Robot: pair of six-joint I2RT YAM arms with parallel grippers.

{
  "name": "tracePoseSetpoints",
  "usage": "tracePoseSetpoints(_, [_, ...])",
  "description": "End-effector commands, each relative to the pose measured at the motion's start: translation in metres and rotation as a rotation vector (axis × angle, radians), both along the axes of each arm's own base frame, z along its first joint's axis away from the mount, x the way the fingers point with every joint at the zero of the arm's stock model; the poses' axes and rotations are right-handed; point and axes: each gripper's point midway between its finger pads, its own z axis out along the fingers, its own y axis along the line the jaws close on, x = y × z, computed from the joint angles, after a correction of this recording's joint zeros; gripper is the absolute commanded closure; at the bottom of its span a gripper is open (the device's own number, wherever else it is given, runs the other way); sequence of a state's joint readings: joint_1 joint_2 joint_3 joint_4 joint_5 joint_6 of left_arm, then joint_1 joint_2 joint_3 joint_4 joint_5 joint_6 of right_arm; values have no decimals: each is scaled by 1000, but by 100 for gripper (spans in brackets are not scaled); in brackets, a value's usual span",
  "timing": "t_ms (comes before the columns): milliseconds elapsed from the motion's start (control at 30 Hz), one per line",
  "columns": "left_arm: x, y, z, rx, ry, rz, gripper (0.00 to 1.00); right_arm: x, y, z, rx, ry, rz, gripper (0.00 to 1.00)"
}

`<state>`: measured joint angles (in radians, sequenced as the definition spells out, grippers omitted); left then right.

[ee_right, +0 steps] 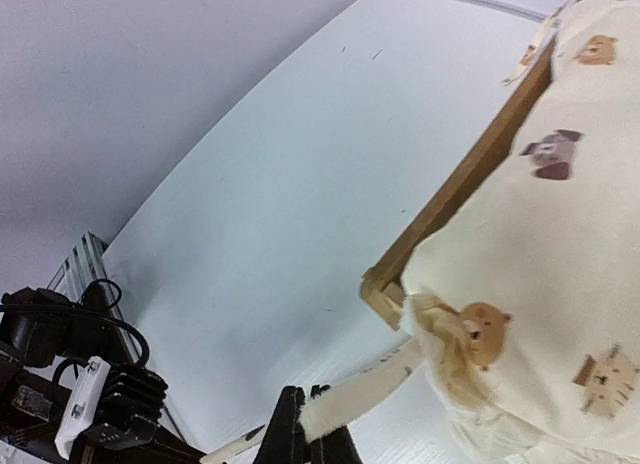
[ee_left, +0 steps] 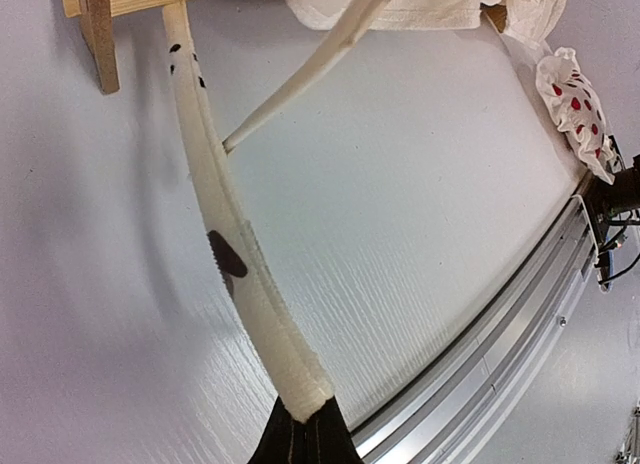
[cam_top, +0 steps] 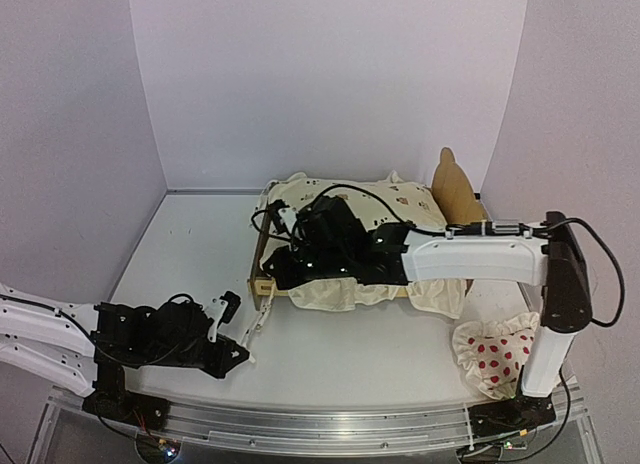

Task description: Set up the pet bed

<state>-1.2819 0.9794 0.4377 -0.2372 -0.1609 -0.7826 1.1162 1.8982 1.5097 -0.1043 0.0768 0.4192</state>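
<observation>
Down at the near left of the bench (cam_top: pixel 330 354), the left pincer (ee_left: pixel 305 424) is clamped tight on the end of a spotted tie (ee_left: pixel 215 214). That's a long cream fabric strip running from its tips across the bench to the wooden corner of the pet bed (cam_top: pixel 262 284). Over that same front-left corner the right pincer (ee_right: pixel 303 439) is closed too, pinching a corner tie (ee_right: pixel 370 384) that hangs off the cover (ee_right: pixel 560 284), the cream one with little animal prints. That cover is draped over the bed, and its ruffled edge spills over the near rail onto the bench. The bed itself sits toward the back middle of the bench, long side facing the arms, with its headboard (cam_top: pixel 455 189) sticking up at the right end. The right arm is stretched across it. Off by the right arm's base lies a pillow (cam_top: pixel 495 354), white with red dots, well apart from the bed.
</observation>
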Motion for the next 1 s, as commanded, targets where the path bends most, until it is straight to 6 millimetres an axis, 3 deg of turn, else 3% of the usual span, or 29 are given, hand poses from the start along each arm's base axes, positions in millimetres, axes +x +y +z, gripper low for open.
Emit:
tracePoseSetpoints(0, [4, -9, 22, -42, -30, -8, 100, 12, -33, -17, -4, -32, -133, 100])
tracePoseSetpoints(100, [4, -10, 21, -39, -30, -10, 100, 12, -44, -49, -35, 17, -165, 100])
tracePoseSetpoints(233, [4, -12, 20, -30, -27, -15, 100, 7, -53, -77, -69, 62, -179, 100])
tracePoseSetpoints(733, [0, -25, 18, -31, -13, -64, 100, -4, -98, -124, -116, 114, -280, 100])
tracePoseSetpoints(967, [2, -28, 11, -10, -18, -70, 100, -11, -98, -150, -90, 181, -290, 100])
